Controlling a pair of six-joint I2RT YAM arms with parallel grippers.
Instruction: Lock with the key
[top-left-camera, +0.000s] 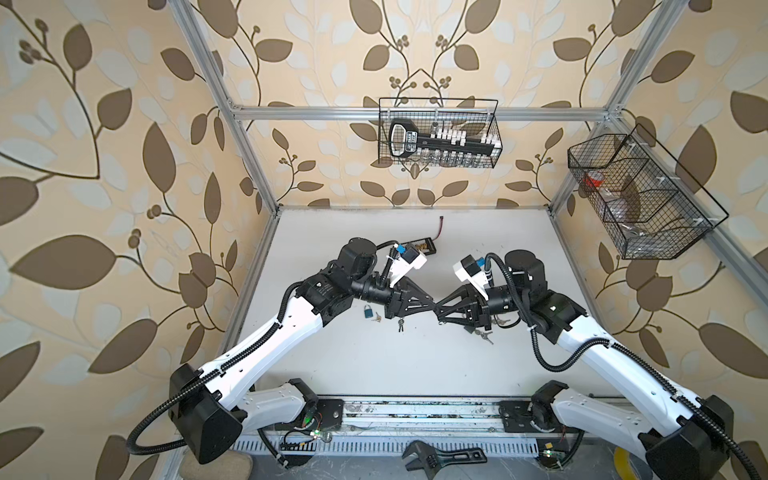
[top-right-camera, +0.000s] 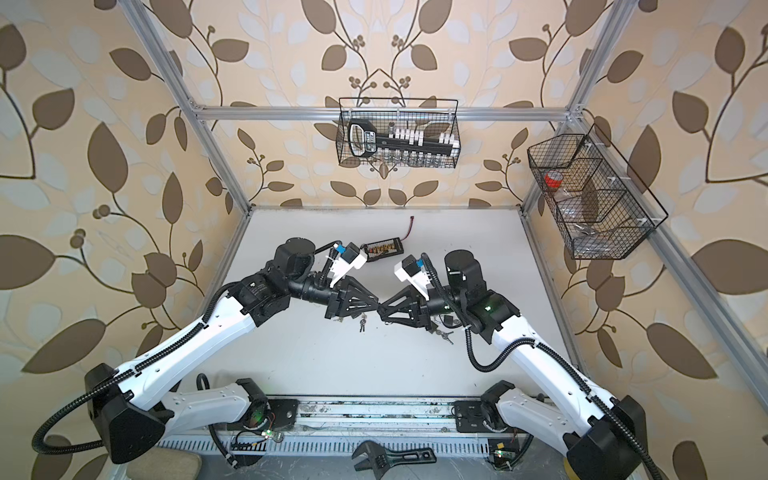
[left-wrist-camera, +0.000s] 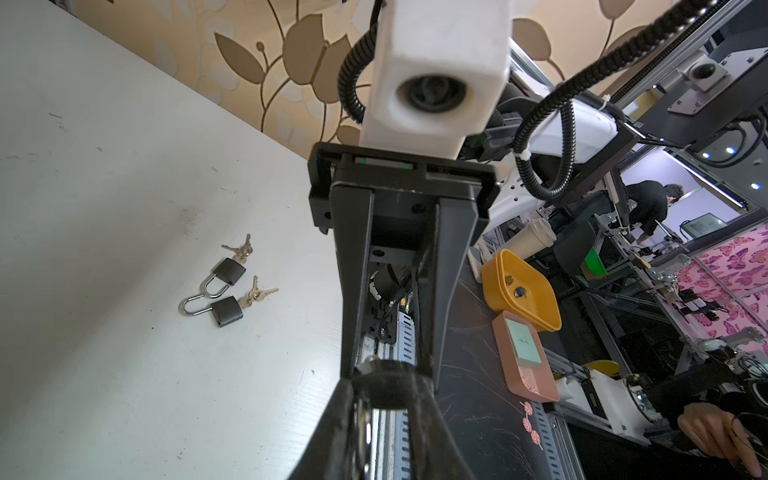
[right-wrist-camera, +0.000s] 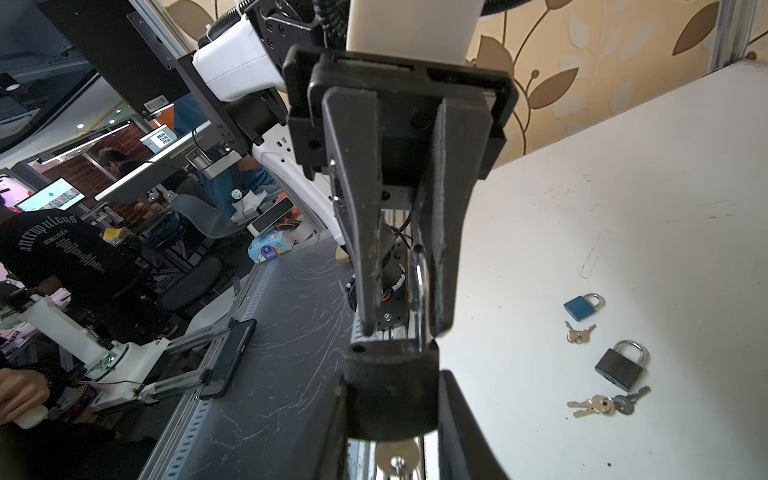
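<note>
In both top views the two arms meet tip to tip over the white table (top-left-camera: 374, 365), hiding what they hold. The right wrist view shows the left gripper (right-wrist-camera: 403, 327), jaws slightly apart, astride a chrome shackle (right-wrist-camera: 419, 286) that lies against one finger. The right gripper (left-wrist-camera: 392, 371) pinches the black padlock (right-wrist-camera: 390, 395), with a silver key (right-wrist-camera: 397, 455) just beneath its body.

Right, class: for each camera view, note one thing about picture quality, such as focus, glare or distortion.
In both top views, wide-angle stretch splays the frame posts outward, light even, shadows faint; left wrist view: the held padlock by the lens is blurred, the table padlocks sharp; right wrist view: glare streaks the shackle, and the key is soft.
</note>
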